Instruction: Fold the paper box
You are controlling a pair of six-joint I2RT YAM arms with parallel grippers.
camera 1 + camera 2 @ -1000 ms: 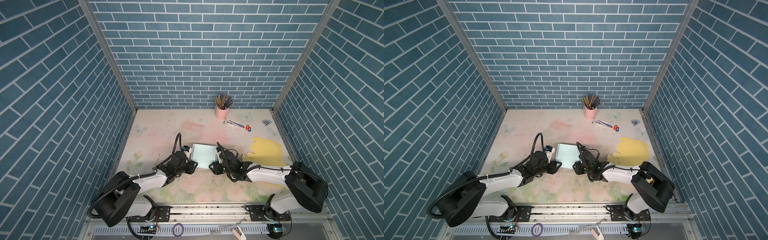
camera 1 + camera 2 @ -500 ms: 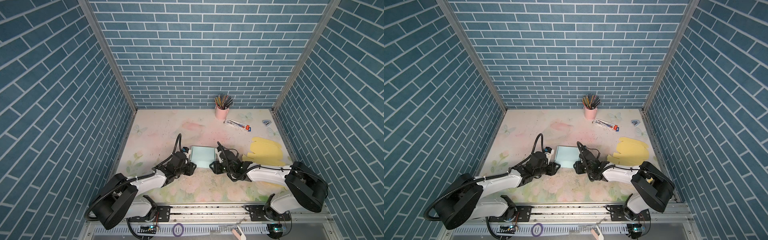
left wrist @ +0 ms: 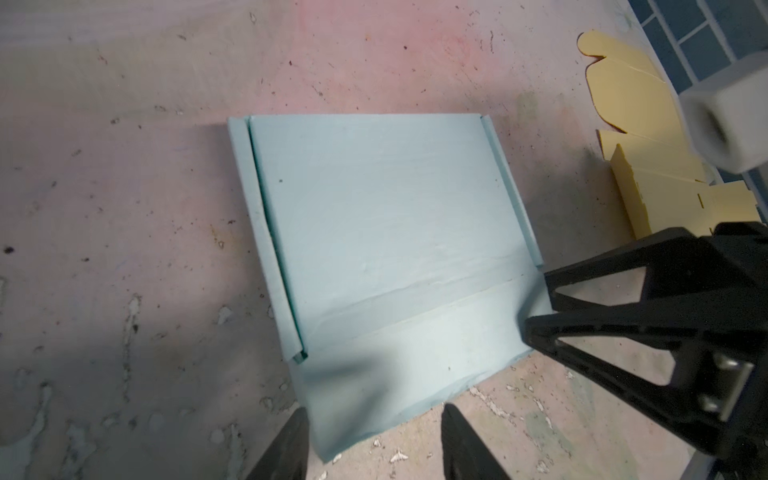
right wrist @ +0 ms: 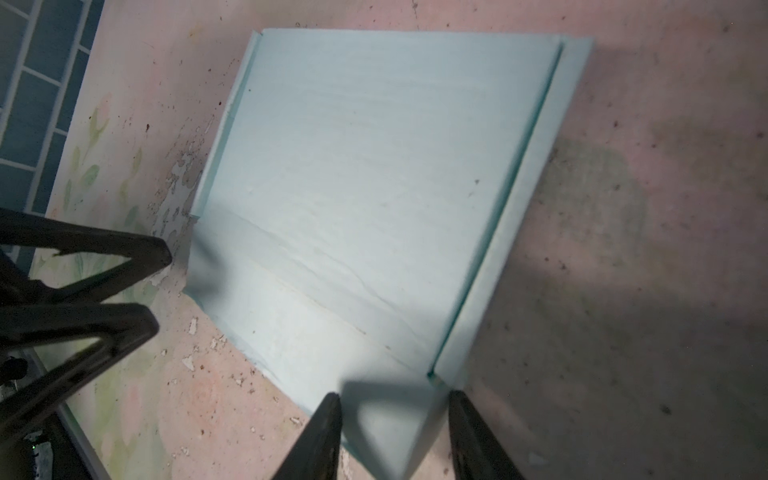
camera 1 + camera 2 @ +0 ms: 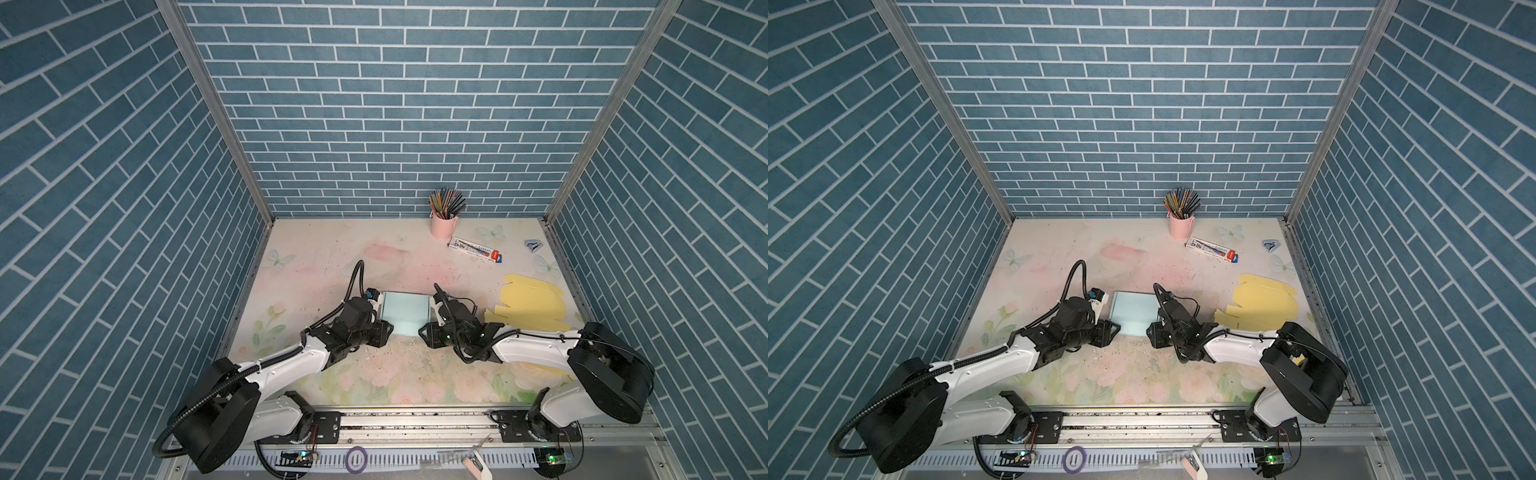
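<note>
Floral table (image 5: 316,257), enclosed by blue brick walls. Left gripper (image 3: 374,409) and right gripper (image 4: 394,395): jaws part-open, each straddling a near corner of the paper box (image 5: 405,311), clamping nothing. The box lies flat between them. Expect light, thin, easily creased card; grasp the near flap edge. Yellow card (image 5: 532,303) lies right of the box, apart; the far side offers free room.

White shells over the left arm (image 5: 291,368) and right arm (image 5: 536,347); bulky black rounded joint housings; ribbed black cable (image 5: 352,279) arching above the left wrist; black triangular open-frame fingers (image 3: 602,330); silver screws (image 3: 728,365).
</note>
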